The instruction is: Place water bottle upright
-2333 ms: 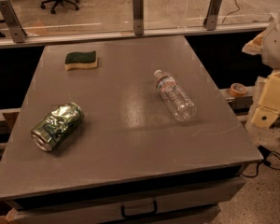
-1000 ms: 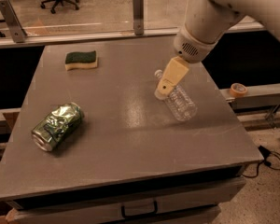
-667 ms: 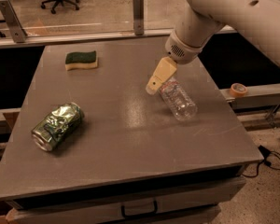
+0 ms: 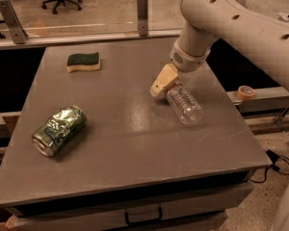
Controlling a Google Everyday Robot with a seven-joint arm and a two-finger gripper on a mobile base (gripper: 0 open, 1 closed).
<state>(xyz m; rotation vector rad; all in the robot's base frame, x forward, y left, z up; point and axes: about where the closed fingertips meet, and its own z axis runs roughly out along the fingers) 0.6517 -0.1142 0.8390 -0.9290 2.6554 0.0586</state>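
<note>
The water bottle (image 4: 184, 105) is small, clear and ribbed, and lies on its side on the right half of the grey table (image 4: 125, 143), its base toward the front right. Its cap end is hidden behind my gripper. My gripper (image 4: 163, 82) hangs from the white arm (image 4: 231, 18) that comes in from the upper right. Its cream fingers sit right at the bottle's neck end, low over the table.
A crushed green can (image 4: 58, 130) lies at the left front. A green and yellow sponge (image 4: 83, 62) sits at the back left. A glass barrier with metal posts (image 4: 142, 6) runs behind the table. A tape roll (image 4: 245, 92) rests on a ledge to the right.
The arm swung in from the right edge of view, over the table, and the gripper came down and leftward to the bottle's neck end. The bottle, can and sponge have not moved.
</note>
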